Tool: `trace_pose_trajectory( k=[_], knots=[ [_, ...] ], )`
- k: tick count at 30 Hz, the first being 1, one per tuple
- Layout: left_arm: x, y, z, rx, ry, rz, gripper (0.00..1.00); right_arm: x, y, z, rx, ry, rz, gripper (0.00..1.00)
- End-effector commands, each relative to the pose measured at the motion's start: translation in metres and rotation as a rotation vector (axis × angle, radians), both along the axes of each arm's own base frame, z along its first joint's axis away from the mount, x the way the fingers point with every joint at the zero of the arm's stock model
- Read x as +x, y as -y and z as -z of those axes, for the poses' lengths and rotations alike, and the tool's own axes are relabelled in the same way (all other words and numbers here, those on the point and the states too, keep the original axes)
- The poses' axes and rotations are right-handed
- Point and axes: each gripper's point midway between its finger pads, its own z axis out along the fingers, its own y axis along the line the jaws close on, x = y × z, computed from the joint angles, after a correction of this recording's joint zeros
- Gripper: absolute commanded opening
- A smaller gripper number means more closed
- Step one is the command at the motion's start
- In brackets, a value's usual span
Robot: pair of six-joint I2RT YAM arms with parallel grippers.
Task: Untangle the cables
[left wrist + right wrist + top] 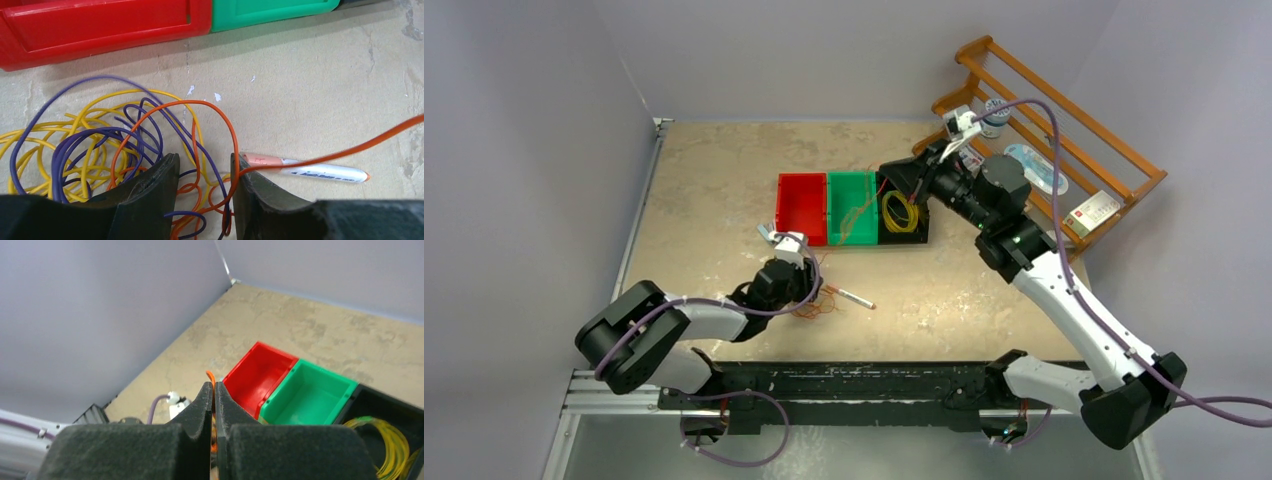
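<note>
The cables [812,303] lie in a loose tangle of orange, purple and yellow strands on the table, also seen in the left wrist view [95,135]. My left gripper [802,297] is down on the tangle and open [204,162], with several strands running between its fingers. One orange cable [200,102] loops ahead of the fingers and runs off to the right. My right gripper [888,173] hangs raised over the bins and is shut [214,390] on the orange cable's end [211,376], which pokes out above the fingertips.
A white marker pen [856,297] lies just right of the tangle [320,172]. Red [802,205], green [852,180] and black bins stand in a row; the black one holds a yellow cable coil [900,212]. A wooden rack [1064,110] stands at the back right.
</note>
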Motion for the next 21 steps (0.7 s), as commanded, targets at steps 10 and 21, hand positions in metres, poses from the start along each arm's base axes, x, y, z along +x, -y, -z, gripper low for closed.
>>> trace_pose_trajectory(
  k=[10,21],
  knots=[
    [-0.009,-0.014,0.002,0.006,0.0,-0.036,0.43,0.017,0.039,-0.112,0.025,0.264,0.228,0.0],
    [-0.006,-0.02,-0.012,-0.028,0.037,-0.084,0.46,0.032,0.04,-0.142,-0.007,0.329,0.275,0.0]
  ],
)
